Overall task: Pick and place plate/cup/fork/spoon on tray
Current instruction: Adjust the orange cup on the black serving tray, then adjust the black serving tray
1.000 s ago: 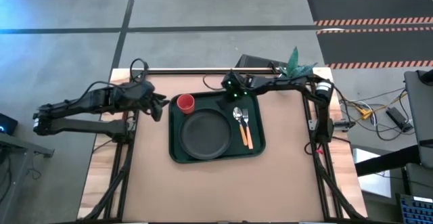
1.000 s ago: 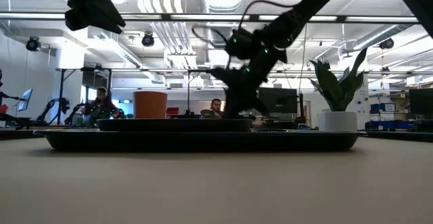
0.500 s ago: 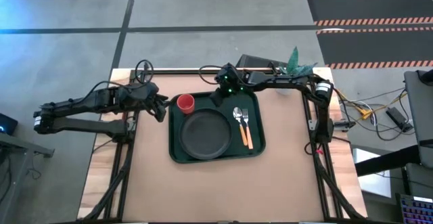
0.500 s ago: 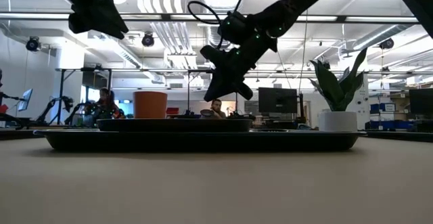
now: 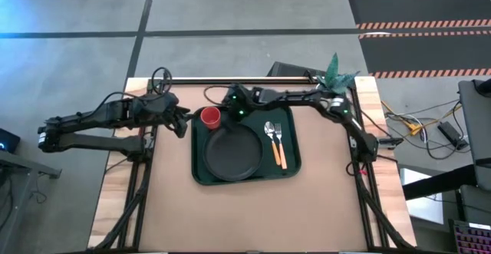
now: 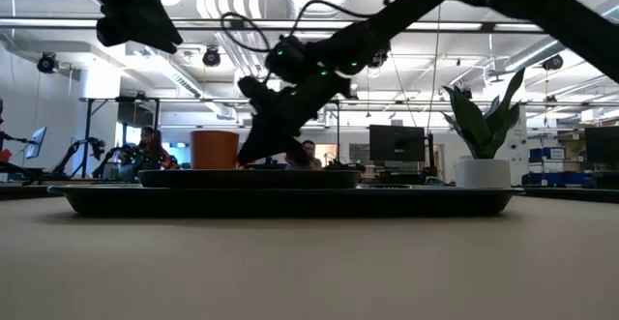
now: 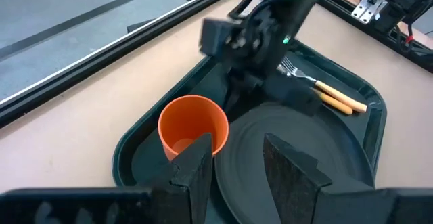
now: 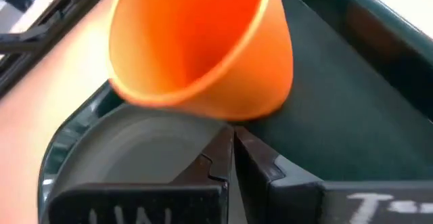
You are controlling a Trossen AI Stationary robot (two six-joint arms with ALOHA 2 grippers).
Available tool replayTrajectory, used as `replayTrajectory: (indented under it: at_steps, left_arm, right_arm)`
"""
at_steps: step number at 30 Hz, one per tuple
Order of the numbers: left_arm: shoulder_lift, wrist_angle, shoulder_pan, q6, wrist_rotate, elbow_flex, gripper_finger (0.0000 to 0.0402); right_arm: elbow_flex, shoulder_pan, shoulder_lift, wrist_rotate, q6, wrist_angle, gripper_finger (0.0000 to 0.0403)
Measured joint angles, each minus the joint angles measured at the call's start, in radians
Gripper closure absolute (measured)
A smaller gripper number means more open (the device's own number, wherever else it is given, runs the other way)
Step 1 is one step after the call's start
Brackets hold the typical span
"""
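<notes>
All four task pieces already lie on the large dark green rectangular tray [image 5: 201, 173], so the work looks close to its end, with only a final adjustment or a withdrawal left to judge. The small red round cup [image 5: 211, 117] stands upright in the tray's far left corner; the round dark grey-black shallow plate [image 5: 230, 153] fills the tray's middle and left, just beside the cup; the slim fork with silver tines and orange handle [image 5: 281, 148] and the slim spoon with silver oval bowl and orange handle [image 5: 273, 143] lie side by side along the tray's right edge. The right gripper [image 5: 228, 107] hangs low over the tray's far edge, close beside the cup, its fingers [image 8: 215, 158] pressed together on nothing, with the cup's wall right ahead of them. If it means to shift the cup, it can push it with its fingers shut; otherwise it should lift clear without knocking the cup over. The left gripper [image 5: 181, 122] waits just off the tray's left edge, jaws apart and empty, facing the cup and the plate.
</notes>
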Motion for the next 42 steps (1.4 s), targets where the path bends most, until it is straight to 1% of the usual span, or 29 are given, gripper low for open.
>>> replayTrajectory:
  at_steps: [5,9,12,15,17,20,24,31,36,42]
  left_arm:
    - [-0.008,-0.001,0.0,0.0,0.0,0.0,0.0288]
    - [-0.014,-0.002,0.0,0.006,-0.001,0.0,0.0288]
    - [-0.02,-0.002,0.0,0.006,-0.002,0.0,0.0288]
    - [-0.027,-0.002,0.0,0.007,-0.002,0.0,0.0288]
    - [-0.031,-0.002,0.0,0.007,-0.002,0.0,0.0288]
    - [-0.035,-0.002,0.0,0.008,-0.002,0.0,0.0288]
    - [-0.036,-0.002,0.0,0.009,-0.002,0.0,0.0288]
    - [-0.032,-0.002,0.0,0.007,-0.003,0.0,0.0288]
    - [-0.032,-0.002,0.0,-0.001,-0.002,0.0,0.0288]
    - [-0.031,-0.002,0.0,-0.001,-0.002,0.0,0.0288]
  right_arm:
    - [0.224,0.004,0.115,0.001,-0.08,-0.183,0.0394]
    - [0.374,0.004,0.184,0.0,-0.123,-0.277,0.0394]
    - [0.459,0.004,0.214,-0.001,-0.14,-0.322,0.0394]
    - [0.504,0.004,0.224,0.002,-0.167,-0.393,0.0394]
    - [0.517,0.001,0.224,0.014,-0.198,-0.461,0.0394]
    - [0.518,-0.007,0.218,0.061,-0.234,-0.539,0.0394]
    - [0.509,-0.031,0.216,0.085,-0.27,-0.624,0.0394]
    - [0.474,-0.063,0.215,0.104,-0.309,-0.639,0.0394]
    - [0.472,-0.099,0.215,0.112,-0.324,-0.674,0.0394]
    - [0.471,-0.115,0.215,0.104,-0.33,-0.699,0.0394]
